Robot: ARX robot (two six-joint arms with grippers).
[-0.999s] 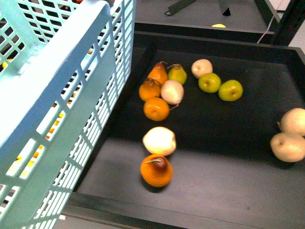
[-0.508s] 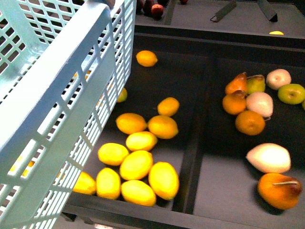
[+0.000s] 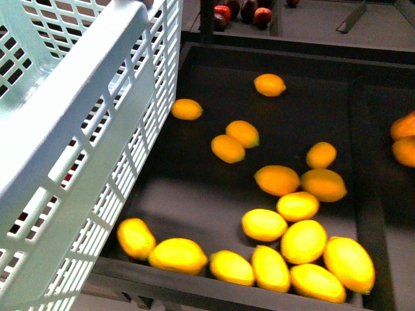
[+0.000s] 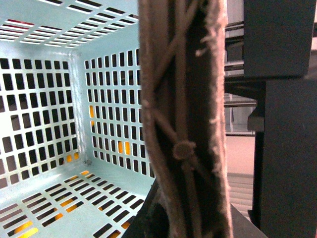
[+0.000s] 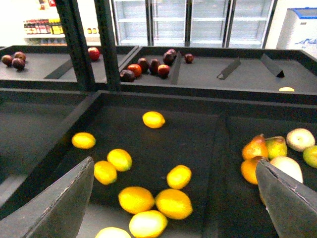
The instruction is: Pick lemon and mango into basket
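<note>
The view has shifted since before, bringing the bin (image 3: 188,188) of yellow fruit to centre and leaving the pears (image 3: 405,139) at the right edge. A lemon (image 3: 270,85) lies at the back and a mango (image 3: 349,264) by the front lip, with bare floor beside the basket (image 3: 78,129). The right fingers (image 5: 59,203) are spread wide; I cannot tell how the left fingers stand.

Warm yellow against black.
The basket (image 3: 78,129) is pale blue-green, gridded with slots, its handle (image 4: 183,124) frayed brown weave; ahead of the right hand (image 5: 173,162) and its dark grey fingers (image 5: 59,203), a yellow-orange lemon (image 5: 153,119) lies on the black tray (image 5: 198,134).
</note>
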